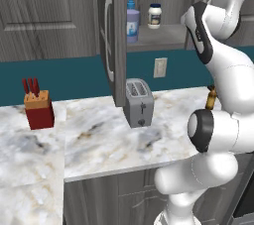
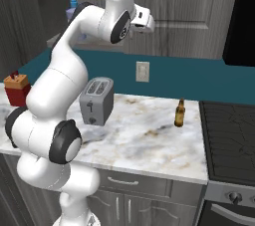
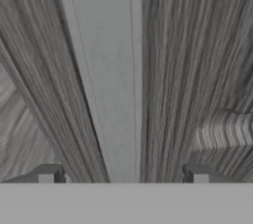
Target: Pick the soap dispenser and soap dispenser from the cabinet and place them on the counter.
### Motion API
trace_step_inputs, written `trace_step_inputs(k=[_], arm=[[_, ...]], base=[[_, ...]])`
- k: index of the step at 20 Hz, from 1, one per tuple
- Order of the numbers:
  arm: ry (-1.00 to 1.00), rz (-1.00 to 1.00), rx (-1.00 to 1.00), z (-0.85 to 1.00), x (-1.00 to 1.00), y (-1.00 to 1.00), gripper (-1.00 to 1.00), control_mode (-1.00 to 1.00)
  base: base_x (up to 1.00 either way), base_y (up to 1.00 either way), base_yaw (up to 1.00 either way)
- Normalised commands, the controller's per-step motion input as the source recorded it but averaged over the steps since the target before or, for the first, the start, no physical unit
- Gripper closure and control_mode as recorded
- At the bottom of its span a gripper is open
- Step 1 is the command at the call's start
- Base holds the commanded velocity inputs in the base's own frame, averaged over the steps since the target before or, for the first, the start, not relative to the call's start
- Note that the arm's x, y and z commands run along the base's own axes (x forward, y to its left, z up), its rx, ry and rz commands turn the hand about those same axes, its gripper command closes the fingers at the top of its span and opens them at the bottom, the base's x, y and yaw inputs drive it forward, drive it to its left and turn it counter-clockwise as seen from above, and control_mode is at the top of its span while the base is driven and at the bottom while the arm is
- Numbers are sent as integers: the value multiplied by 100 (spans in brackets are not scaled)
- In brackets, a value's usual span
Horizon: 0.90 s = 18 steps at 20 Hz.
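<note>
A lavender soap dispenser (image 1: 132,23) with a blue pump top stands on the shelf (image 1: 161,38) of the open grey cabinet (image 1: 116,35). In the right base view its blue pump (image 2: 73,1) peeks out behind my arm. My hand (image 2: 143,21) is raised high, to the right of the shelf, facing grey cabinet wood. In the hand view my gripper (image 3: 123,176) is open: its fingertips (image 3: 48,174) stand wide apart with nothing between them, close to a wood-grain panel with a pale vertical strip. The marbled counter (image 1: 99,140) lies below.
A small white jar (image 1: 155,16) shares the shelf with the dispenser. On the counter stand a silver toaster (image 1: 138,102), a red knife block (image 1: 38,109) and a brown bottle (image 2: 180,113). A black stove (image 2: 229,135) adjoins at the right. The open cabinet door juts forward.
</note>
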Motion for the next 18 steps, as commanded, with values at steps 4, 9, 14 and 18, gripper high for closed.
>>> trace_step_inputs(k=[4,9,14,18], arm=[[-2,0,1,-1,-3,4,100,-100],[-3,0,4,0,0,-2,100,-100],[-3,2,3,0,0,-11,100,-100],[-1,4,0,0,-3,-22,100,-100]], base=[[0,0,0],[0,0,0],[0,0,0],[0,0,0]])
